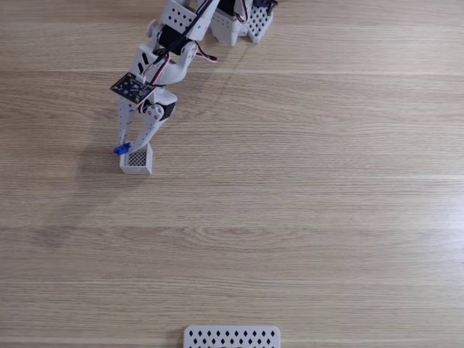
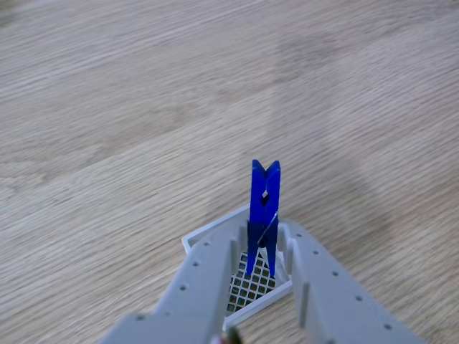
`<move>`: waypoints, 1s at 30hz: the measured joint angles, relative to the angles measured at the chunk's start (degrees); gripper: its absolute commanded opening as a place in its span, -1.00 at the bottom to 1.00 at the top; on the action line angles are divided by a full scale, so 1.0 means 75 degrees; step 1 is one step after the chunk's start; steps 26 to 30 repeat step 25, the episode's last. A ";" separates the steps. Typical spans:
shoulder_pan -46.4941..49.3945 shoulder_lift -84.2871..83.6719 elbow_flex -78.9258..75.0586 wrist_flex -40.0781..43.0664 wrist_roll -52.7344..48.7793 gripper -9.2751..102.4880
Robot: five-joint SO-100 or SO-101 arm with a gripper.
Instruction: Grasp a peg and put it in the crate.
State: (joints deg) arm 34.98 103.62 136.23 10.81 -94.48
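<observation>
In the fixed view the white arm reaches down to the left, and its gripper (image 1: 130,147) hangs over the small white crate (image 1: 136,167). A bit of the blue peg (image 1: 121,149) sticks out at the crate's left rim. In the other view the gripper (image 2: 262,244) is shut on the peg (image 2: 264,188). It grips the peg near its lower half. The peg is held slanted above the crate, over its left rim.
The arm's base (image 1: 232,22) stands at the top edge of the wooden table (image 1: 304,203). A wide white panel with diamond holes (image 1: 232,337) lies at the bottom edge. Bare wood lies to the right of and below the crate.
</observation>
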 measured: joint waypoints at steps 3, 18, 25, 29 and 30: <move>0.0000 0.0000 0.0000 0.0000 0.0000 -0.56; 0.0000 0.0000 0.0000 0.0000 0.0000 -0.84; 0.0000 0.0000 0.0000 0.0000 0.0000 -0.85; 0.0000 0.0000 0.0000 0.0000 0.0000 -0.85; 0.0000 0.0000 0.0000 0.0000 0.0000 -0.85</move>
